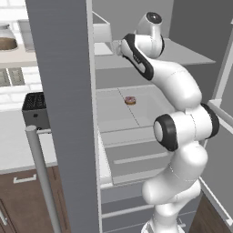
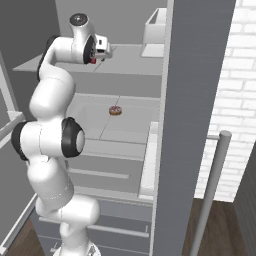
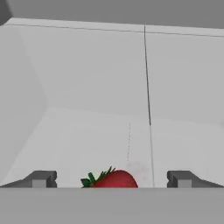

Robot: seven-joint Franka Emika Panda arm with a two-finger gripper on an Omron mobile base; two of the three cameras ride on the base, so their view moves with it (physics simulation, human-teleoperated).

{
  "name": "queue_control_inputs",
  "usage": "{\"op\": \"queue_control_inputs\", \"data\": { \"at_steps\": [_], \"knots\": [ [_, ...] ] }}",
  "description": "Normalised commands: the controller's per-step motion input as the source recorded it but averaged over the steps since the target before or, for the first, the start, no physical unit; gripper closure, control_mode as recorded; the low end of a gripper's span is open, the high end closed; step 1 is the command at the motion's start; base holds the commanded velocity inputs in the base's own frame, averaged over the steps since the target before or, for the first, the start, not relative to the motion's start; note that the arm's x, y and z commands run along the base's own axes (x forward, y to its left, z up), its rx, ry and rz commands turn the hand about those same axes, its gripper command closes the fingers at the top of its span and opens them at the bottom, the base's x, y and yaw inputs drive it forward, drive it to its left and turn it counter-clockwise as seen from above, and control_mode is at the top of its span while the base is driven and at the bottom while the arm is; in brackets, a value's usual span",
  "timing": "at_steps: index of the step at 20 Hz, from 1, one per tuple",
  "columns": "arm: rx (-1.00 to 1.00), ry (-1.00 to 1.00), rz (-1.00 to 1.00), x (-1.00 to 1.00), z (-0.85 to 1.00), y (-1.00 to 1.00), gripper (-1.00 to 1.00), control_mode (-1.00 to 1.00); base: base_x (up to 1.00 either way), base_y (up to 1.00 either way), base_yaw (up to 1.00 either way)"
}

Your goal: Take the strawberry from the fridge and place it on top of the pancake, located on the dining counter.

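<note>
Two dark fingers (image 3: pixel 43 179) stand wide apart with nothing gripped, and the strawberry (image 3: pixel 114 180) lies between them on the upper fridge shelf (image 3: pixel 96 131), low against the hand. Closing from here looks risky: the fruit is small and round, so an off-centre pinch could roll it or squirt it back toward the rear wall. One shelf below, the doughnut (image 1: pixel 130 100) sits well apart and should stay undisturbed. Reaching deeper could bump the hand (image 2: pixel 100 49) against the fridge (image 2: pixel 195 100).
</note>
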Motion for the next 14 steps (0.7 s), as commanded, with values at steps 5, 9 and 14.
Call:
{"op": "queue_control_inputs", "data": {
  "at_steps": [5,9,14],
  "knots": [
    [0.00,-0.05,0.00,0.00,-0.20,0.18,1.00,-1.00,0.00,0.00,0.00],
    [0.00,-0.20,0.00,-0.16,-0.05,0.01,1.00,-1.00,0.00,0.00,0.00],
    [0.06,-0.12,-0.09,-0.86,0.01,-0.06,1.00,-1.00,0.00,0.00,0.00]
  ]
}}
